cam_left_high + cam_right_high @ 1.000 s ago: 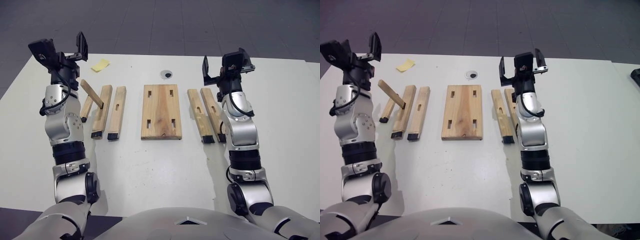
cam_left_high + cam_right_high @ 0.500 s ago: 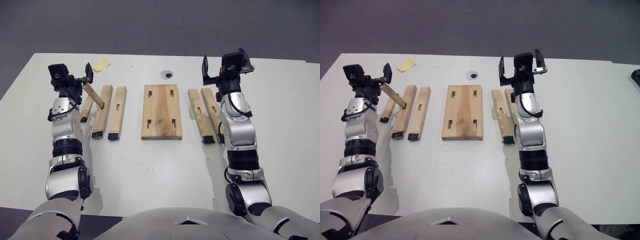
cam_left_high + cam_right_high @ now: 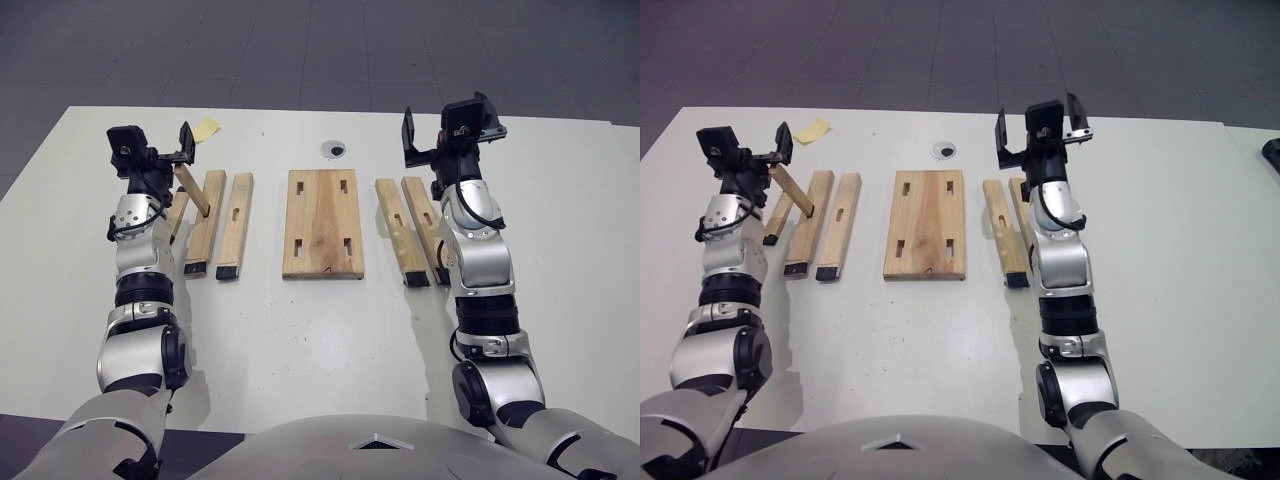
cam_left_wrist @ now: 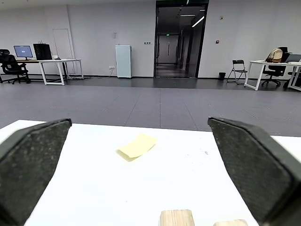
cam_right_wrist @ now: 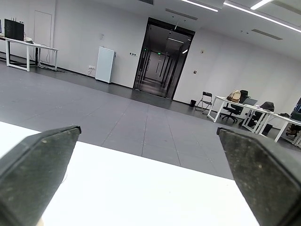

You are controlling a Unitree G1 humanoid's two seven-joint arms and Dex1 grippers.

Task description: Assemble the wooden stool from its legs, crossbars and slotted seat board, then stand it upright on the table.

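Observation:
The slotted seat board (image 3: 323, 222) lies flat at the table's middle. Left of it lie two slotted legs (image 3: 206, 220) (image 3: 235, 222), with a thin crossbar (image 3: 190, 190) standing up out of the outer one's slot and another short piece (image 3: 174, 215) beside. Two more legs (image 3: 397, 230) (image 3: 425, 225) lie right of the board. My left gripper (image 3: 158, 150) hovers open by the standing crossbar's upper end, holding nothing; the wood ends (image 4: 176, 217) show below its fingers (image 4: 249, 160). My right gripper (image 3: 450, 122) stands open above the far ends of the right legs.
A yellow sticky note (image 3: 203, 128) lies on the white table (image 3: 300, 330) behind the left gripper. A round cable hole (image 3: 334, 150) sits behind the seat board. The table's near half is bare. Dark floor lies beyond the far edge.
My left arm has come down from a raised pose and settled with its gripper next to the standing crossbar's top. The right arm has barely shifted. The wooden parts stayed put.

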